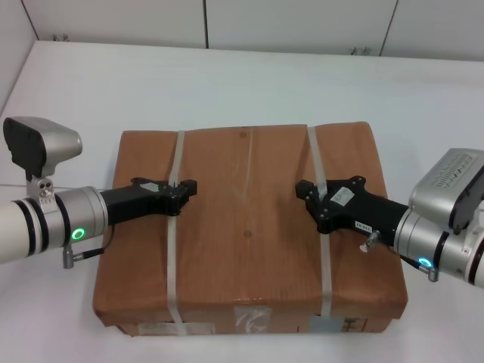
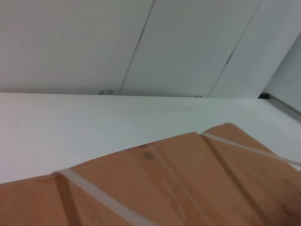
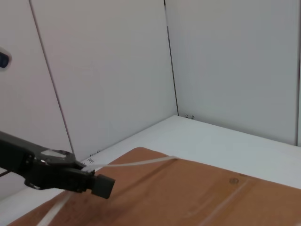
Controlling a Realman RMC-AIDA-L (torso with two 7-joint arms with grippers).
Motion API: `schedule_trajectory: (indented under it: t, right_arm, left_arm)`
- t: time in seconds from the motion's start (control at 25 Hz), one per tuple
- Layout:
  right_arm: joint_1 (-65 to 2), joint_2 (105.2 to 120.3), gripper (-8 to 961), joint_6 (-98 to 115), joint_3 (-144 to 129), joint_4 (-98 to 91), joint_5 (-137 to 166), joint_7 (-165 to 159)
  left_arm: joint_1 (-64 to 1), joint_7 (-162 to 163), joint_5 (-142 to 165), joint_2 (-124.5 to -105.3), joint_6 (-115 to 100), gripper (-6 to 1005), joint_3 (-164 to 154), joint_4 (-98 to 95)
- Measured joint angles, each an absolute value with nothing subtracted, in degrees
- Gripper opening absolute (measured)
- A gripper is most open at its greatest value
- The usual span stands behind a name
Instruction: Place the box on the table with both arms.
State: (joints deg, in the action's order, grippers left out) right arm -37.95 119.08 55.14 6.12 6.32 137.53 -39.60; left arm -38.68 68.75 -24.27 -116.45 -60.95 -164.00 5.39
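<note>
While the cardboard box (image 1: 249, 227) fills the middle of the head view, lying flat with the white table (image 1: 227, 83) showing around it from nine o'clock over twelve to three, both arms reach in over its top. The left gripper (image 1: 184, 195) comes from nine o'clock and ends right at the left plastic strap (image 1: 173, 249); it looks clamped on or hooked under that strap, though I cannot tell which, with its jaws shut. The right gripper (image 1: 304, 193) comes from four o'clock and ends at the right plastic strap (image 1: 324, 257), and its jaws are shut too. White labels (image 1: 253, 321) show on the near side at six o'clock. From the left wrist view, only the box top (image 2: 178, 183) with its two straps and the bare table (image 2: 94, 127) beyond appear; no fingers show. From the right wrist view, the left gripper (image 3: 101, 185) sits over the far strap (image 3: 136, 163), which looks pulled slightly off the cardboard. Judging from this, the risk is uneven release: if one arm lets go or lifts first, the thin strap could slip or stretch, and the box could tilt, twist or skid on the smooth table.
</note>
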Motion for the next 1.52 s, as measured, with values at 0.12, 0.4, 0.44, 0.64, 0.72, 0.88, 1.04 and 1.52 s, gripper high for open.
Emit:
schedule_trajectory:
  t: [0.12,0.4,0.44,0.64,0.72,0.88,1.04,1.52]
  right_arm:
    - [-38.03,119.09,30,55.06,5.69,6.66,137.54,-39.61]
    - [-38.62,119.09,33,51.68,5.36,7.78,137.55,-39.63]
    - [-38.7,119.09,34,51.01,5.34,7.87,137.55,-39.61]
    - [-38.85,119.09,36,49.84,4.75,8.34,137.6,-39.17]
    - [-38.85,119.09,77,49.81,4.67,8.34,137.62,-38.81]
    - [-38.84,119.09,237,49.71,4.75,8.28,137.64,-38.61]
    - [-38.42,119.09,313,49.65,5.33,8.21,137.0,-38.97]
    - [-36.74,119.09,678,49.47,7.38,7.93,136.77,-39.66]
  left_arm:
    - [-38.82,68.45,-24.27,-116.45,-60.03,-3,-163.99,5.35]
    - [-38.88,67.85,-24.22,-116.54,-59.05,0,-164.0,5.34]
    - [-38.88,67.63,-24.22,-116.6,-58.76,0,-164.0,5.25]
    - [-38.68,66.6,-24.57,-116.74,-58.36,54,-164.0,4.69]
    - [-38.6,66.44,-24.66,-116.74,-58.35,75,-163.98,4.67]
    - [-38.4,63.8,-24.3,-116.78,-58.32,118,-163.93,4.54]
    - [-38.39,63.26,-23.64,-116.82,-56.97,268,-163.91,4.07]
    - [-38.16,62.84,-23.86,-116.61,-57.15,755,-164.01,4.06]
